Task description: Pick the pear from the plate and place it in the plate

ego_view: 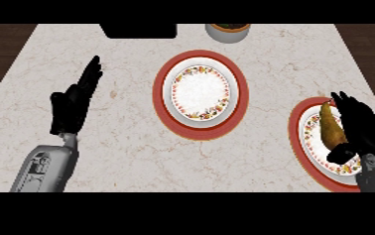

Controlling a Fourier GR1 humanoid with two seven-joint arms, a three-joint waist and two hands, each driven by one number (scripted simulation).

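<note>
A brown-yellow pear (331,126) lies on the red-rimmed plate (302,135) at the right edge of the counter. My right hand (354,125) is just right of the pear, fingers stretched over the plate and the thumb low near the pear's base; it touches or nearly touches the fruit without curling round it. A second red-rimmed plate (201,94) with a floral white centre sits in the middle of the counter with nothing on it. My left hand (75,102) rests open at the left, fingers pointing up.
A black box-like object (139,30) stands at the back edge. A grey pot or bowl (227,31) is at the back, right of centre. Dark wood floor shows beyond the marble counter's left and right edges.
</note>
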